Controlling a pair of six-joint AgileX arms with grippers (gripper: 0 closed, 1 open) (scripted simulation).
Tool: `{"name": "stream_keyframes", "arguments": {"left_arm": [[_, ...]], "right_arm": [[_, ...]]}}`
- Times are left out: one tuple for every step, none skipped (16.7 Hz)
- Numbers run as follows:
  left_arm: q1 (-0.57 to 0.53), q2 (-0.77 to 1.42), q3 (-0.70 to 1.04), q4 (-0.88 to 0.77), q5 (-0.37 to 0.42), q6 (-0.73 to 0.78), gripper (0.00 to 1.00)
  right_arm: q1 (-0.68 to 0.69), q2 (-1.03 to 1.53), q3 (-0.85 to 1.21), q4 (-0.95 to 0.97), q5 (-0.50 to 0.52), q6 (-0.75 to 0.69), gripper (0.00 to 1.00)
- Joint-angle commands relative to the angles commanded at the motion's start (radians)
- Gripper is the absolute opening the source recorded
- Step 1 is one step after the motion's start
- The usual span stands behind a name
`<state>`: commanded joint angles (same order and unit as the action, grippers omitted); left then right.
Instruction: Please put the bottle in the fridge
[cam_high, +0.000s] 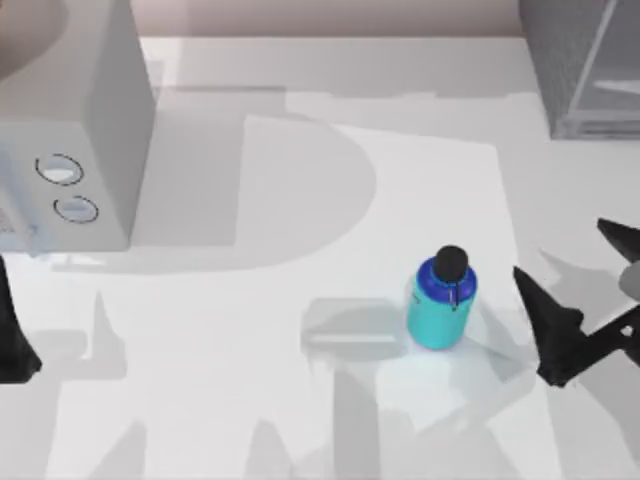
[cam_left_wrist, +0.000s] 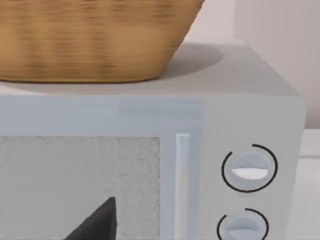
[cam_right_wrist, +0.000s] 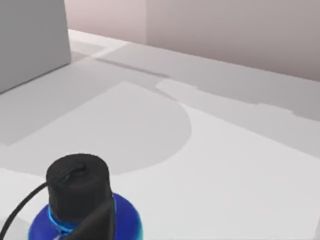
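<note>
- No part of the task is judged done: the bottle (cam_high: 442, 301) is seen upright on the table (cam_high: 300, 420), ungrasped.
- The right gripper (cam_high: 568, 300) is held open just beside the bottle, on the side toward the table's right edge, with 2 dark fingers spread and nothing between them.
- In the right wrist view the bottle's black cap (cam_right_wrist: 78, 182) is seen close ahead of the gripper.
- The fridge (cam_high: 585, 65) is placed beyond the right gripper, at the far right corner; grasping, lifting and carrying are judged left.
- Bare tabletop is seen between bottle and fridge, so open room is judged ample.
- The left gripper (cam_high: 12, 345) is parked at the left edge, facing the microwave (cam_left_wrist: 240, 150) with a wicker basket (cam_left_wrist: 90, 40) on top; its fingers cannot be judged.
</note>
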<state>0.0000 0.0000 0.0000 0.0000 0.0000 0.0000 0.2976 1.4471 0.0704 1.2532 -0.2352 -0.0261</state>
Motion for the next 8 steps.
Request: {"name": "stream_keyframes", "arguments": {"left_arm": [[0.000,0.000,0.000,0.000,0.000,0.000,1.00],[0.000,0.000,0.000,0.000,0.000,0.000,1.00],[0.000,0.000,0.000,0.000,0.000,0.000,1.00],[0.000,0.000,0.000,0.000,0.000,0.000,1.00],[0.000,0.000,0.000,0.000,0.000,0.000,1.00],[0.000,0.000,0.000,0.000,0.000,0.000,1.00],[0.000,0.000,0.000,0.000,0.000,0.000,1.00],[0.000,0.000,0.000,0.000,0.000,0.000,1.00]], "right_arm": [[0.017,0.087,0.003,0.073,-0.013,-0.003,1.00],[0.033,0.169,0.006,0.142,-0.025,-0.007,1.00],[0.049,0.247,0.008,0.207,-0.036,-0.010,1.00],[0.063,0.320,0.011,0.268,-0.047,-0.014,1.00],[0.077,0.387,0.013,0.324,-0.057,-0.018,1.00],[0.089,0.448,0.015,0.375,-0.065,-0.021,1.00],[0.099,0.501,0.016,0.420,-0.073,-0.024,1.00],[0.108,0.546,0.018,0.457,-0.079,-0.027,1.00]]}}
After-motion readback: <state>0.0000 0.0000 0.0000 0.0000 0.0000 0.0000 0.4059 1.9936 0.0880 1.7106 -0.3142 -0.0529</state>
